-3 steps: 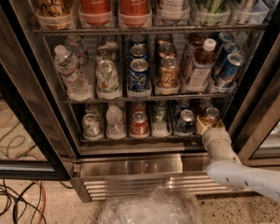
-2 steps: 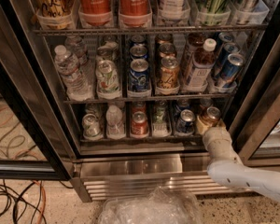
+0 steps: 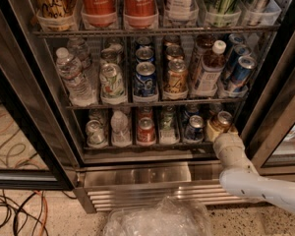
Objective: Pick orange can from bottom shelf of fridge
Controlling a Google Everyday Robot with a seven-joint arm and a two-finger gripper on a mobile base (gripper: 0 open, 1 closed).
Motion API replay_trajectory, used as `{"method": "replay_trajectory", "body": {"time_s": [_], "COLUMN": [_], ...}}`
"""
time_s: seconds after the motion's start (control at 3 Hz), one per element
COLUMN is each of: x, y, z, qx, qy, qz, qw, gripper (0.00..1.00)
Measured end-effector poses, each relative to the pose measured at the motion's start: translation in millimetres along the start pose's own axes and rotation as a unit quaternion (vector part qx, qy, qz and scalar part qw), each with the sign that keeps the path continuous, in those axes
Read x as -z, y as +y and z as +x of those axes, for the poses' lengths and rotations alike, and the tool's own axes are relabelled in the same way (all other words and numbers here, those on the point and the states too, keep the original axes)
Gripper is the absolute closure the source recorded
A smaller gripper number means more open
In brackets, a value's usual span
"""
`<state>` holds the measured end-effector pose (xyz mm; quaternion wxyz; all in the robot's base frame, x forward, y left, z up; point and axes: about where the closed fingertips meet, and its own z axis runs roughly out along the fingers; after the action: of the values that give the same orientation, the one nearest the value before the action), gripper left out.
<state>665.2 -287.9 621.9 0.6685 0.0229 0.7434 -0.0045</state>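
The orange can [image 3: 222, 120], coppery with a silver top, stands at the right end of the bottom shelf [image 3: 152, 146] of the fridge [image 3: 137, 177]. My gripper [image 3: 217, 132] is at the can, pressed against its front and lower side and covering most of its body. The white arm [image 3: 246, 178] reaches in from the lower right. The can stands upright on the shelf.
Left of the orange can on the same shelf are a blue can [image 3: 194, 128], a red can [image 3: 146, 130], a small water bottle [image 3: 120, 127] and a pale can [image 3: 94, 133]. The black door frame [image 3: 273, 117] is close on the right. Crumpled clear plastic [image 3: 157, 218] and cables [image 3: 14, 211] lie on the floor.
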Motion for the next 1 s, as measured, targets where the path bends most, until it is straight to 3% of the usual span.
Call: {"method": "replay_trajectory", "body": {"time_s": [0.67, 1.0], "x": [19, 19], "y": [23, 23], "z": [-21, -21], "qx": [0.026, 0.026], "qy": [-0.015, -0.015], "qz": [-0.064, -0.064], "qw": [0.9975, 0.9975], "gripper": [1.00, 1.00]}}
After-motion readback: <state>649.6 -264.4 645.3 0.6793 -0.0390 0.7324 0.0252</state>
